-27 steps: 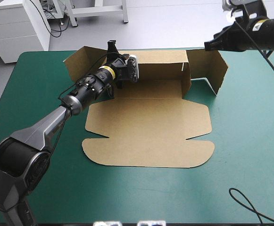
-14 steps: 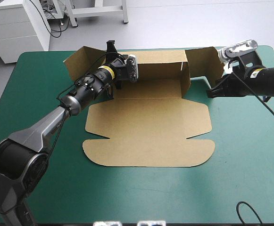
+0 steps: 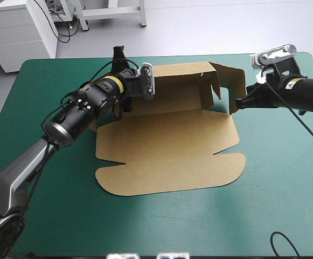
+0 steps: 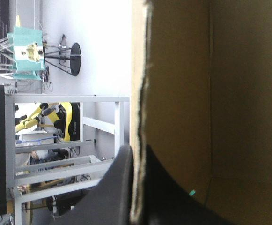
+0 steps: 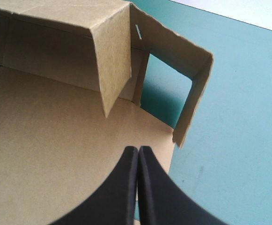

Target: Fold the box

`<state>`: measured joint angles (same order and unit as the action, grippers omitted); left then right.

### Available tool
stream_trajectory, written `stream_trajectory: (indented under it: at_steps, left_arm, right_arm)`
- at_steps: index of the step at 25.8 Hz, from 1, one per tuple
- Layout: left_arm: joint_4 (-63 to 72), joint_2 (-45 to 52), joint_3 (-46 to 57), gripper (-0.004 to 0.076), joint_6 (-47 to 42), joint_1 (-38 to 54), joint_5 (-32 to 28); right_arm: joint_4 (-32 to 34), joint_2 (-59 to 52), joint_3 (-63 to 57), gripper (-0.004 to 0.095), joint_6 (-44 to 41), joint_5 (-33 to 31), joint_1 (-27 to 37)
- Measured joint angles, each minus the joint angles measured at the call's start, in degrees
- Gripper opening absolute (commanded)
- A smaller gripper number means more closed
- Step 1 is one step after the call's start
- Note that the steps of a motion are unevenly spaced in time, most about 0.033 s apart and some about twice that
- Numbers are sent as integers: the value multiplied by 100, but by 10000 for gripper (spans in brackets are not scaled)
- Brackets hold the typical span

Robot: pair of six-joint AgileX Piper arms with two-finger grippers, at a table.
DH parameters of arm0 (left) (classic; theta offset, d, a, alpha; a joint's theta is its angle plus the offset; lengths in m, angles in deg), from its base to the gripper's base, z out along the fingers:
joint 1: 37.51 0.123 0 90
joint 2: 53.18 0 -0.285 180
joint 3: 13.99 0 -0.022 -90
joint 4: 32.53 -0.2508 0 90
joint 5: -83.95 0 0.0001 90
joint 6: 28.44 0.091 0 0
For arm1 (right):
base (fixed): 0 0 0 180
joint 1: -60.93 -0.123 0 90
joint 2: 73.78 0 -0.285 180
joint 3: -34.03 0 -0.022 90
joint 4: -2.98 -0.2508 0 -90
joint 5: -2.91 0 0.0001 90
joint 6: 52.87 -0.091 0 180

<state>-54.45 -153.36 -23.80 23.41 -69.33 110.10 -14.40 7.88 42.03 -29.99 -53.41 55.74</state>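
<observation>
The brown box (image 3: 167, 145) lies as a cut sheet on the teal-green cover, lid panel flat toward the near edge and back wall (image 3: 180, 81) raised. My left gripper (image 3: 136, 76) is at the back wall's left end. In the left wrist view its black fingers (image 4: 121, 187) pinch the board's edge (image 4: 136, 93), so this gripper (image 4: 136, 157) is shut on the box. My right gripper (image 3: 240, 103) is shut and empty, its tip just outside the right side flap (image 3: 232, 86), which is swung inward. In the right wrist view the gripper (image 5: 138, 151) points at that flap (image 5: 196, 93).
A white cabinet (image 3: 16, 32) stands beyond the table's far left corner. A metal frame (image 3: 113, 11) stands on the floor behind the far edge. Bare teal-green cover (image 3: 285, 178) lies to the right of the box and along the near edge.
The right arm came down from the far right to the box's right flap, which has swung inward. The left gripper has moved a little left, and the box has shifted with it.
</observation>
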Motion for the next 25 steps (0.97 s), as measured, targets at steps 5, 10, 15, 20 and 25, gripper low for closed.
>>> stream_trajectory:
  at_steps: [5, 10, 15, 20, 25]
  left_arm:
    - [15, 353, 0, 2, 83, -212, 529]
    - [162, 546, 0, 2, 251, -212, 948]
    - [1101, 734, 0, 2, 1054, -212, 1195]
    - [1307, 751, 0, 2, 1248, -212, 1358]
    - [1426, 594, 0, 1, 1355, -212, 1358]
  right_arm:
    - [0, 0, 0, -19, 0, 17, 0]
    - [0, 0, 0, -19, 3, 44, 0]
    - [0, 0, 0, -19, 3, 44, 0]
    - [0, 0, 0, -19, 3, 44, 0]
    - [-5, 0, 0, -19, 3, 57, 0]
